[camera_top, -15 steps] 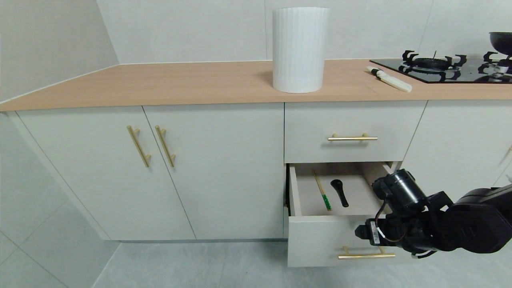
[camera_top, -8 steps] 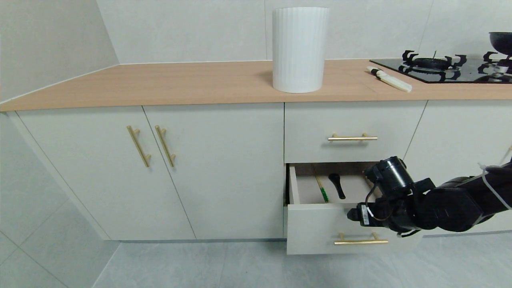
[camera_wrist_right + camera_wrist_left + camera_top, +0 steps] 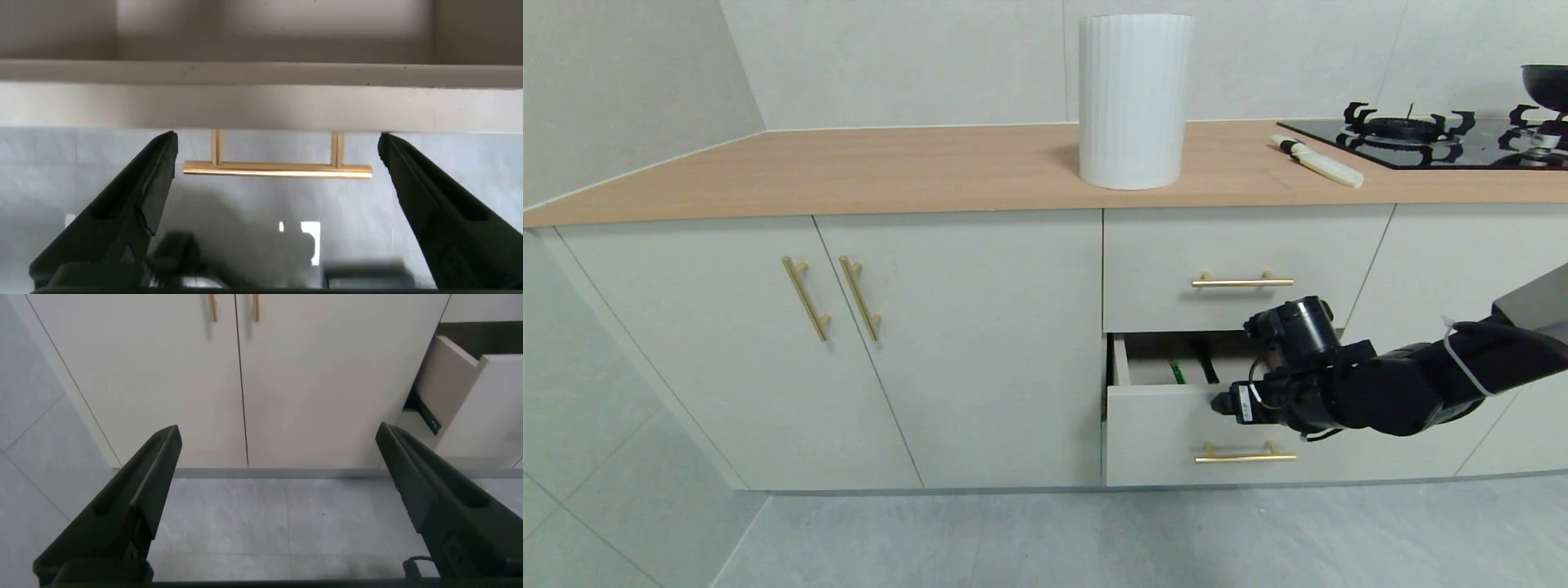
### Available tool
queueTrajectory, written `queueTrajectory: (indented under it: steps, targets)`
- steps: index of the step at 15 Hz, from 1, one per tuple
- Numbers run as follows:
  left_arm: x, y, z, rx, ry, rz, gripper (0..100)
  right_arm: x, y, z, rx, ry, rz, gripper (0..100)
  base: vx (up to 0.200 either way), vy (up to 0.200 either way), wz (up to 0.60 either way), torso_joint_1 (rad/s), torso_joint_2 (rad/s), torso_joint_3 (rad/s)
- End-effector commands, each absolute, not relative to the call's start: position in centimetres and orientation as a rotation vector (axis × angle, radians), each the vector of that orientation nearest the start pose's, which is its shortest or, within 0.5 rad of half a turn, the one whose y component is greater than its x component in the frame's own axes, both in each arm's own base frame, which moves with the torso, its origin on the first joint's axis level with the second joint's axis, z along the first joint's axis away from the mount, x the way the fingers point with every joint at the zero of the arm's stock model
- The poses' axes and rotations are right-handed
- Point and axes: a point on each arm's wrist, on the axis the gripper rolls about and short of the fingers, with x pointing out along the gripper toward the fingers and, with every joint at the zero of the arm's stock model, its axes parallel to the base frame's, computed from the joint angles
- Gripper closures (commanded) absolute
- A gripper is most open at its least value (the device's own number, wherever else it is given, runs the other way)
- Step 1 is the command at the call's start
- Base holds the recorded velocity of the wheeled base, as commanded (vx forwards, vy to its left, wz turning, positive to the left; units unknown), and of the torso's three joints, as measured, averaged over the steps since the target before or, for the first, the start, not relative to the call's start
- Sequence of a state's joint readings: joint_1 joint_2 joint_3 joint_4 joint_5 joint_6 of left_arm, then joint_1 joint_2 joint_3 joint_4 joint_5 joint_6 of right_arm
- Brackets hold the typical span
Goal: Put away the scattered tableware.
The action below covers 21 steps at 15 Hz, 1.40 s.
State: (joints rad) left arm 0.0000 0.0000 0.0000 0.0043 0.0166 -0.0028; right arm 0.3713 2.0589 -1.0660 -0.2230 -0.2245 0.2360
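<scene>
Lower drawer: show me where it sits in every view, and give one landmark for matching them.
Head view: the lower drawer is right of centre, slightly open, under the upper drawer.
Left wrist view: the lower drawer is seen side-on, ajar, beside the doors.
Right wrist view: the lower drawer shows its front's top edge across the picture, with the handle beyond.
Shared landmark: the floor beneath it.

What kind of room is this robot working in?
Most likely a kitchen. There's a gas stove on a wooden countertop, pale cabinets with gold handles underneath, and a partly open drawer with chopsticks inside.
</scene>
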Motion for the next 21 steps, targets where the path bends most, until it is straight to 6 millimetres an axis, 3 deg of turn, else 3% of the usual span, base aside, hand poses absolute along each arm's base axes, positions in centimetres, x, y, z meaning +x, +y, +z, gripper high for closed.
queueTrajectory:
  steps: [1,8,18,21]
  targets:
    - [-2.3,0.0,7.5,-0.003,0.005,0.017,0,36.2,13.3,7.8,-0.013,0.744,0.056,0,0.0,0.0,0.0,0.0,0.0,0.0]
    - [-2.3,0.0,7.5,-0.003,0.005,0.017,0,38.8,13.9,6.3,0.022,0.638,0.06,0,0.0,0.0,0.0,0.0,0.0,0.0]
    - [-2.3,0.0,7.5,-0.003,0.006,0.017,0,43.0,11.5,3.8,0.094,0.366,0.017,0,0.0,0.0,0.0,0.0,0.0,0.0]
    - [-2.3,0.0,7.5,-0.003,0.003,0.017,0,43.8,11.0,3.3,0.1,0.356,0.0,0,0.0,0.0,0.0,0.0,0.0,0.0]
